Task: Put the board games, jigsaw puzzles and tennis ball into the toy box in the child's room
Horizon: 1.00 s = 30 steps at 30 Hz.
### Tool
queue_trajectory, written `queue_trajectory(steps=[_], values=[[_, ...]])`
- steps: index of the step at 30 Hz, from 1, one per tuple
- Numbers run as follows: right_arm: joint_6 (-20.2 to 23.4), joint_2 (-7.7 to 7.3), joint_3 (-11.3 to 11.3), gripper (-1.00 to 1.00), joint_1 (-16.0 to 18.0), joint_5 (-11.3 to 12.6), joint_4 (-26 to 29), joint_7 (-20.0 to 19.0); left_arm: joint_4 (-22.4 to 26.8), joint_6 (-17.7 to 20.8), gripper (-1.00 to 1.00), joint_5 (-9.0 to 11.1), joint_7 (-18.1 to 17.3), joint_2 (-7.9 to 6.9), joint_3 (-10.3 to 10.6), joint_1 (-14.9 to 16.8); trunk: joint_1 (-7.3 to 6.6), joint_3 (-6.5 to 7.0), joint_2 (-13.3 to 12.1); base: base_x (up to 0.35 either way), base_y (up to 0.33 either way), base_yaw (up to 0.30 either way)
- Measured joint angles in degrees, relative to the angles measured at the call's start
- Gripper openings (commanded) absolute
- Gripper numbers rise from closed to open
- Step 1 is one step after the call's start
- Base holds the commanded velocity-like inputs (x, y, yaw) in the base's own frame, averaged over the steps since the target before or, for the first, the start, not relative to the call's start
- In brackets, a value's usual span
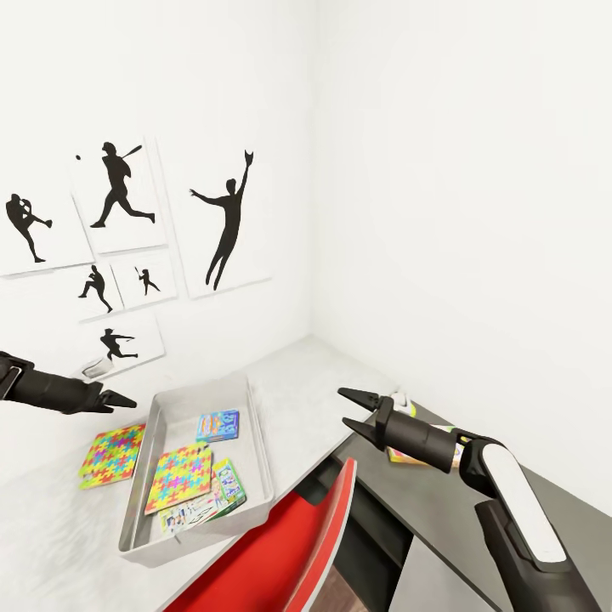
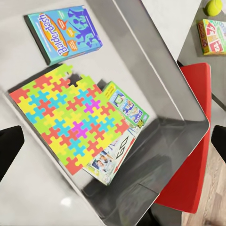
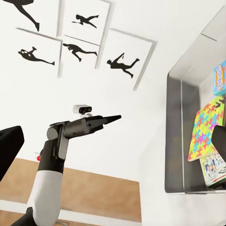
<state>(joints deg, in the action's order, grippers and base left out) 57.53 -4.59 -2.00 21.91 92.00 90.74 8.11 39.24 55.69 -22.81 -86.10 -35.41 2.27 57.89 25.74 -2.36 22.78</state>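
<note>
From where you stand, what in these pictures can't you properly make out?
- Board game on the dark surface, head view: mostly hidden behind the right gripper.
- Tennis ball, left wrist view: cut off by the picture's edge.
- White-green game box in the toy box, left wrist view: partly covered by the jigsaw puzzle.
- Left gripper, head view: fingers overlap, so open or shut is unclear.

The toy box (image 2: 155,56) looks like smooth grey metal with a soft sheen. Its board games (image 2: 63,33) have glossy printed card. The table (image 1: 297,382) top is slightly glossy, and the chair (image 1: 280,552) smooth red plastic.
</note>
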Motion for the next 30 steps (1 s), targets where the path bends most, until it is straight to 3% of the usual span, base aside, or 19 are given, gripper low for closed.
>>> queue_trajectory(steps=[5,9,13,16,19,21,24,30], values=[[0.00,-0.03,-0.10,1.00,0.00,-0.05,0.00,0.00,-0.32,-2.18,1.00,0.50,-0.77,-0.18,-0.34,-0.28,0.00,0.00,0.00,0.000,0.000,0.000],[0.04,-0.14,-0.18,1.00,0.00,-0.05,0.00,0.00,-3.06,-6.18,1.00,2.91,-3.43,-0.49,-2.34,-0.62,0.00,0.00,0.00,0.000,0.000,0.000],[0.06,-0.25,-0.39,1.00,0.00,-0.11,0.00,0.00,-10.86,-14.27,1.00,7.67,-3.46,-0.75,-7.47,-0.94,0.00,-0.01,0.00,0.000,0.000,0.000],[0.07,-0.28,-0.46,1.00,0.00,-0.22,0.00,0.00,-17.90,-19.62,1.00,9.24,-3.48,-1.15,-10.06,-1.02,0.00,-0.01,0.00,0.000,0.000,0.000],[0.02,-0.25,-0.49,1.00,0.00,-0.93,0.00,0.00,-26.22,-25.55,1.00,10.24,-3.55,-3.12,-12.48,-1.05,0.00,-0.01,0.00,0.000,0.000,0.000],[-0.01,-0.09,-0.51,1.00,0.00,-2.50,0.00,0.00,-31.05,-29.50,1.00,11.01,-3.58,-4.84,-13.91,-1.05,0.00,-0.01,0.01,0.000,0.000,0.000],[-0.22,0.10,-0.50,1.00,0.00,-5.35,0.00,0.00,-34.41,-32.57,1.00,12.16,-3.61,-6.24,-15.04,-1.04,0.00,0.00,0.00,0.000,0.000,0.000],[-0.50,0.63,-1.27,1.00,0.00,-10.37,0.00,0.00,-35.86,-33.53,1.00,14.80,-3.62,-6.86,-15.57,-1.04,0.00,0.00,0.00,0.000,0.000,0.000]])
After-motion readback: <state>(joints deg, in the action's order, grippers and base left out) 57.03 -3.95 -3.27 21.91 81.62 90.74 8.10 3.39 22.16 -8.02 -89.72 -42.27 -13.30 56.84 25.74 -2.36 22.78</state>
